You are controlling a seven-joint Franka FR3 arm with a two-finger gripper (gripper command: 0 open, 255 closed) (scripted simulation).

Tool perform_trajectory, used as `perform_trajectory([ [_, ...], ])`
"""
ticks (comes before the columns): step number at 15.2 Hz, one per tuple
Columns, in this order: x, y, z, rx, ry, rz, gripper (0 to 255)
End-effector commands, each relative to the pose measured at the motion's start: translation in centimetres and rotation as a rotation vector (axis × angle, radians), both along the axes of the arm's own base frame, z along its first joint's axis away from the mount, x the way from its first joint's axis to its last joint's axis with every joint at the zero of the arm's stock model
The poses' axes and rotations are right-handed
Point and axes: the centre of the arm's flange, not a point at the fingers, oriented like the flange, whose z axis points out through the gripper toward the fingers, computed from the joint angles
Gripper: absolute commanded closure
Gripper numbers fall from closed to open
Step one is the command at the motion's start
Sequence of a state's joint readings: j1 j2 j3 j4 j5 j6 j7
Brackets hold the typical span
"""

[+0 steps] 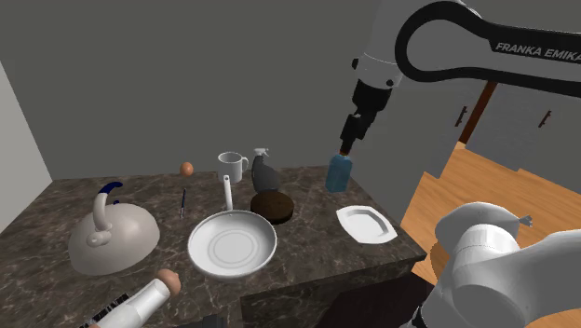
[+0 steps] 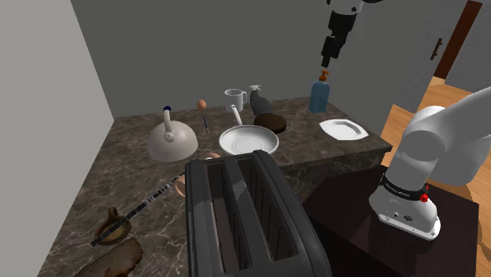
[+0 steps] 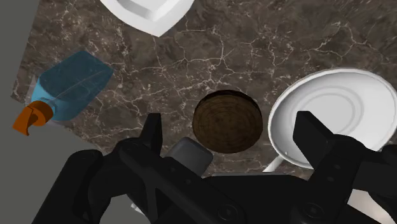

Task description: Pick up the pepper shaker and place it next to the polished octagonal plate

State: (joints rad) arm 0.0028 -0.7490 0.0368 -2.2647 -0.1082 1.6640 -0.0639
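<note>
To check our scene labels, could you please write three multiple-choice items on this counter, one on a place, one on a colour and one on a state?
1. In the shoulder view, where is the white octagonal plate relative to the pan?
A) to its right
B) to its left
C) inside it
2. What colour is the bottle below the gripper?
A) red
B) green
C) blue with an orange cap
3. How do the gripper's fingers stand?
A) shut on the bottle
B) open, holding nothing
C) shut on the plate
Answers:
1 A, the plate lies near the right edge of the counter.
2 C, the wrist view shows a blue body and an orange cap.
3 B, the wrist view shows the fingers apart, clasping nothing.
</note>
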Motion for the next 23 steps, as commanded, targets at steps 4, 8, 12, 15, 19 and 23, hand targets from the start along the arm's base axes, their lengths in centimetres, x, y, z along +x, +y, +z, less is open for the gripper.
perform_trajectory([
  [4,-0.3,3.6,-1.7,0.002,0.016,-0.091,0],
  [8,-0.3,8.5,-4.0,0.004,0.037,-0.213,0],
  [12,0.3,13.3,-6.3,0.006,0.058,-0.335,0],
  [15,1.1,16.9,-8.0,0.007,0.074,-0.426,0],
  [19,2.7,21.5,-10.3,0.009,0.095,-0.547,0],
  [23,4.7,25.9,-12.6,0.012,0.116,-0.669,0],
])
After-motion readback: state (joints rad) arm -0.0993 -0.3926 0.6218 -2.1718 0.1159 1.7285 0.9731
